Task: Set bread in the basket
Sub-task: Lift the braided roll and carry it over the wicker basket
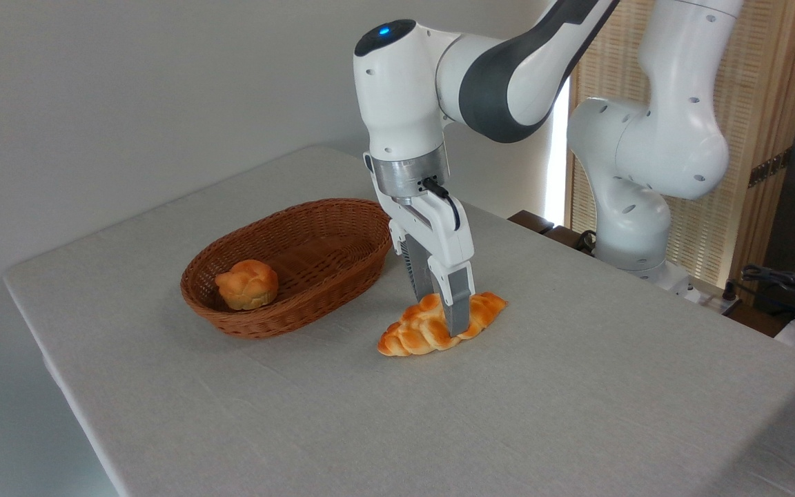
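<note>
One bread (419, 330), long axis lower-left to upper-right

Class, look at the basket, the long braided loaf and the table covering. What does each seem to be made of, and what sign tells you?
Basket: woven wicker, brown, slightly glossy; interlaced strands show.
Braided loaf: shiny golden-orange crust; the even sheen hints at a plastic or foam replica, though real glazed bread is possible.
Table covering: matte grey cloth, with faint weave and soft creases.

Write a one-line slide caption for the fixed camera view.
Panda gripper straddling the braided loaf on the table, beside the wicker basket already holding a small bun.
</note>
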You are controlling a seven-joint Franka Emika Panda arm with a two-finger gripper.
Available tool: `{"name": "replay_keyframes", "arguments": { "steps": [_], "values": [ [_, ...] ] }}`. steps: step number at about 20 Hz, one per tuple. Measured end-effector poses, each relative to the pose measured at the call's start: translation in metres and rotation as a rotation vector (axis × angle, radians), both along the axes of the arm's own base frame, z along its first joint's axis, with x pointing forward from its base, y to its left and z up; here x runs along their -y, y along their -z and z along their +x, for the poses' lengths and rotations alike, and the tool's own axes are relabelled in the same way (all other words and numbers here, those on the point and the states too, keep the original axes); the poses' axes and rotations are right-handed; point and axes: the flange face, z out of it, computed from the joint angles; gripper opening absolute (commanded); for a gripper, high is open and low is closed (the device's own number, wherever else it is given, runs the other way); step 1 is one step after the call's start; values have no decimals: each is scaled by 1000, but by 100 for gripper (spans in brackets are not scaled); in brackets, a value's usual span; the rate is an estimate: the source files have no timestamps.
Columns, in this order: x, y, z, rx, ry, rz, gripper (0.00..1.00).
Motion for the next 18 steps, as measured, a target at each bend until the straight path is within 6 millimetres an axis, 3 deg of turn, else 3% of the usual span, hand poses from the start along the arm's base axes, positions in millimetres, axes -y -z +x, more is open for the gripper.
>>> {"name": "replay_keyframes", "arguments": {
  "steps": [11, 15, 18],
  "values": [
    [0, -2, 2, 5, 0, 1, 37],
    [4, -24, 20, 48, 3, -6, 37],
    [6, -53, 38, 39, 0, -4, 37]
  ]
}}
